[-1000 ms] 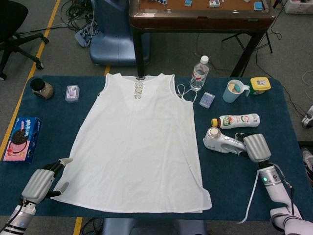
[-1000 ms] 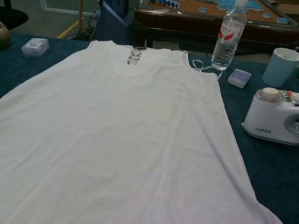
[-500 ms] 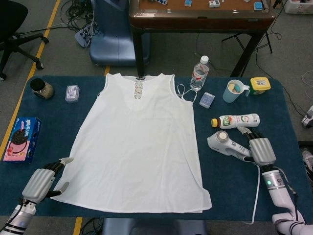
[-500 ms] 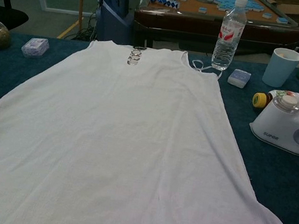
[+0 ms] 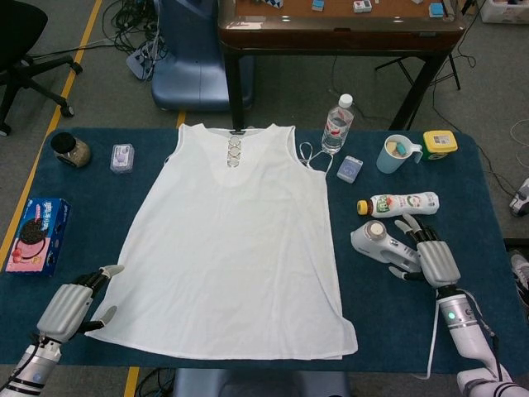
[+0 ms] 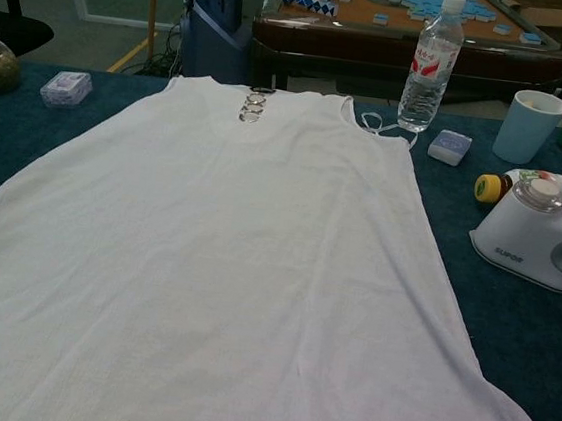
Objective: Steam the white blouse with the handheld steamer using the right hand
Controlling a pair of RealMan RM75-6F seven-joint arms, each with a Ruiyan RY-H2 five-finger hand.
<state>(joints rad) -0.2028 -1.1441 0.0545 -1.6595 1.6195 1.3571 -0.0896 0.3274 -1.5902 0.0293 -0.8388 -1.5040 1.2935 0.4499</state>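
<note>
The steamer (image 5: 378, 241) sits on the blue table (image 5: 248, 372) just right of the blouse (image 5: 235, 248), clear of the fabric, round head pointing toward the shirt; the right hand (image 5: 430, 256) is on its handle end with fingers spread along it, but honestly I can't tell if it's actually gripping or just resting there; chest view only shows the steamer body at the frame edge, so no help. The blouse lies flat, neckline toward the far edge, hem near the front. The left hand (image 5: 70, 304) hovers by the bottom-left corner of the hem, fingers loosely apart, fingertips above the cloth edge, holding nothing. Just behind the steamer lies a small drink bottle (image 5: 401, 203) on its side; further back there's a water bottle (image 5: 337, 124), a blue mug (image 5: 397, 154), and a yellow tub (image 5: 440, 144); cookie box (image 5: 35, 236) far left.
</note>
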